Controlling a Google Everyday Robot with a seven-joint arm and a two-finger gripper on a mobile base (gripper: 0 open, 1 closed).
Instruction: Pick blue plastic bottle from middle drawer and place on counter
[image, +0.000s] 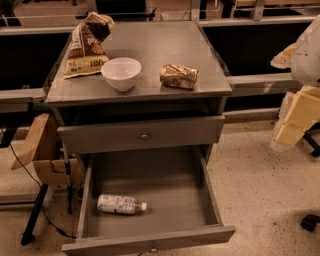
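The blue plastic bottle lies on its side on the floor of the middle drawer, near the front left corner, with its white cap pointing right. The drawer is pulled fully out, below the closed top drawer. The counter is the grey cabinet top above. My arm comes in at the right edge of the camera view, and my gripper hangs there beside the cabinet, well to the right of the drawer and above the floor, far from the bottle.
On the counter stand a white bowl, a wrinkly brown-gold snack packet to its right and a larger brown snack bag at the back left. A cardboard box hangs left of the cabinet. A chair caster is at the lower right.
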